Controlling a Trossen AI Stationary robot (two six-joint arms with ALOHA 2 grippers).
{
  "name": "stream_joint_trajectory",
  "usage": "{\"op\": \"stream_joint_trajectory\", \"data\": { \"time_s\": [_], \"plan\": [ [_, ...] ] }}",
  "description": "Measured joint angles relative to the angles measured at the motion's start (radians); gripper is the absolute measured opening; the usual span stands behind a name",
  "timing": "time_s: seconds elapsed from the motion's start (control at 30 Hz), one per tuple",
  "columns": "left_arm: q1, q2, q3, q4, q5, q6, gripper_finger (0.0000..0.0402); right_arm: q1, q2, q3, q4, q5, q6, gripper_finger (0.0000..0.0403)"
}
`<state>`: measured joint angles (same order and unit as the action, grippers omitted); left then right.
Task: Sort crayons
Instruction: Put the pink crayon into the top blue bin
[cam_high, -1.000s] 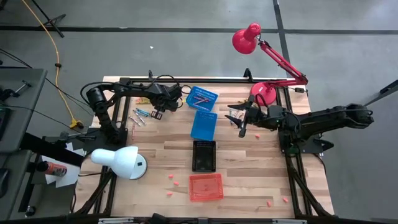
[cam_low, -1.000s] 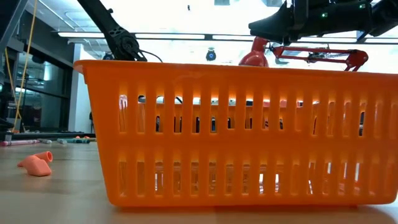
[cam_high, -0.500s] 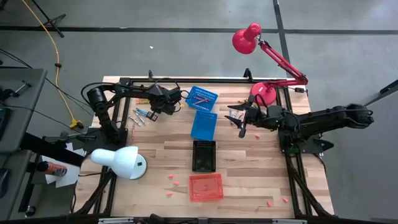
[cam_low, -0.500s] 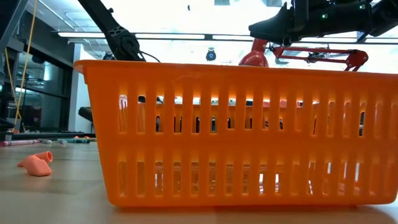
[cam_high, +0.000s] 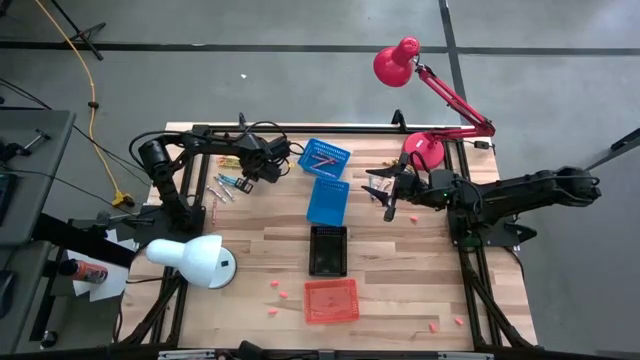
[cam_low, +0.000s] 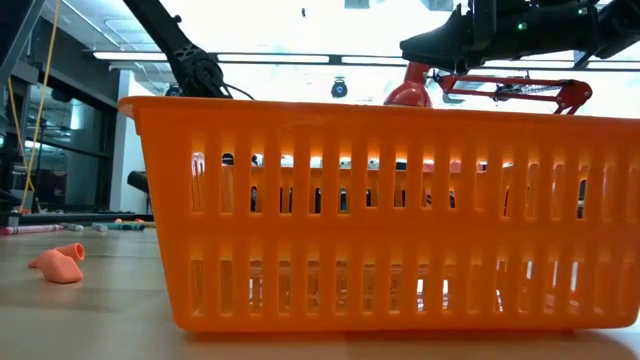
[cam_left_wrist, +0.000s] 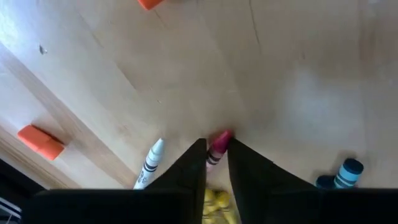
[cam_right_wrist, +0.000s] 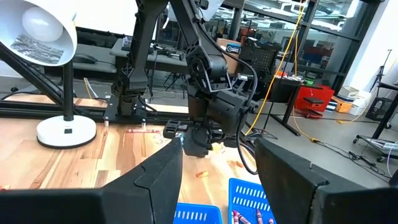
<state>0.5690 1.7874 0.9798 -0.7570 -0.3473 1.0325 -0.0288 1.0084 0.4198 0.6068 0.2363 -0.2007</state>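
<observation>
Loose crayons (cam_high: 222, 185) lie on the wood at the table's far left. My left gripper (cam_high: 262, 170) points steeply down among them and is shut on a pink crayon (cam_left_wrist: 217, 146). Beside the fingers lie a white crayon (cam_left_wrist: 149, 163), a yellow one (cam_left_wrist: 217, 202) and blue ones (cam_left_wrist: 345, 174). Right of the blue baskets, my right gripper (cam_high: 385, 192) hangs level above the table, open (cam_right_wrist: 217, 180), with nothing between its fingers. My left gripper has the pink crayon's shaft just behind its tip (cam_left_wrist: 214, 152) between its two fingers (cam_left_wrist: 198, 158), which come from above, slanting down. The tip sticks out past the fingertips. Whether the crayon still lies on the wood I cannot tell.
A row of baskets runs down the table's middle: blue with crayons (cam_high: 325, 157), blue (cam_high: 327, 200), black (cam_high: 328, 250), orange (cam_high: 331, 300). A white lamp (cam_high: 190, 260) stands near left and a red lamp (cam_high: 425, 150) far right. Small pink bits (cam_high: 275, 288) dot the near wood.
My left gripper has turned a little at the wrist, and its head has swung slightly to the left over the loose crayons. My right arm has kept still.
</observation>
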Motion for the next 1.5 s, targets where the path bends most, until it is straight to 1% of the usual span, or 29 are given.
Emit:
{"op": "stream_joint_trajectory", "data": {
  "time_s": [0.1,0.13,0.5,0.67,0.8,0.9,1.0,1.07,1.17,1.23,1.27,1.37,1.5],
  "plan": [
    [-0.006,0.000,0.000,0.017,-0.005,-0.010,0.0014,0.000,0.000,0.000,-0.001,0.000,0.000,0.0196],
    [-0.011,0.000,0.000,0.028,-0.009,-0.022,0.0008,0.000,0.000,0.000,-0.001,0.000,-0.001,0.0196],
    [-0.085,-0.003,0.001,0.050,-0.040,-0.070,0.0001,0.000,0.000,0.000,-0.001,0.000,-0.002,0.0196],
    [-0.130,-0.019,0.063,0.010,-0.038,-0.134,0.0000,0.000,0.000,0.000,-0.006,0.000,-0.002,0.0196],
    [-0.165,-0.070,0.121,0.016,0.020,-0.185,0.0000,0.000,0.000,0.000,-0.014,0.000,0.000,0.0196],
    [-0.179,-0.143,0.143,0.076,0.107,-0.254,0.0000,0.000,0.000,0.000,-0.026,0.000,0.000,0.0196],
    [-0.179,-0.240,0.143,0.181,0.242,-0.342,0.0000,0.000,0.000,0.000,-0.040,0.000,0.001,0.0196],
    [-0.175,-0.307,0.140,0.268,0.356,-0.420,0.0000,0.000,0.000,0.000,-0.044,0.000,0.001,0.0196],
    [-0.169,-0.413,0.070,0.491,0.520,-0.529,0.0000,0.000,0.000,0.000,-0.049,0.000,0.012,0.0196],
    [-0.172,-0.472,-0.003,0.673,0.591,-0.589,0.0000,0.000,0.000,0.000,-0.050,0.000,0.017,0.0196],
    [-0.175,-0.497,-0.044,0.758,0.612,-0.619,0.0000,0.000,0.000,0.000,-0.050,0.000,0.017,0.0196],
    [-0.186,-0.536,-0.176,1.015,0.617,-0.686,0.0000,0.000,0.000,0.000,-0.050,0.000,0.017,0.0196],
    [-0.186,-0.527,-0.316,1.273,0.602,-0.740,0.0000,0.000,0.000,0.000,-0.049,0.000,0.017,0.0196]
  ]
}}
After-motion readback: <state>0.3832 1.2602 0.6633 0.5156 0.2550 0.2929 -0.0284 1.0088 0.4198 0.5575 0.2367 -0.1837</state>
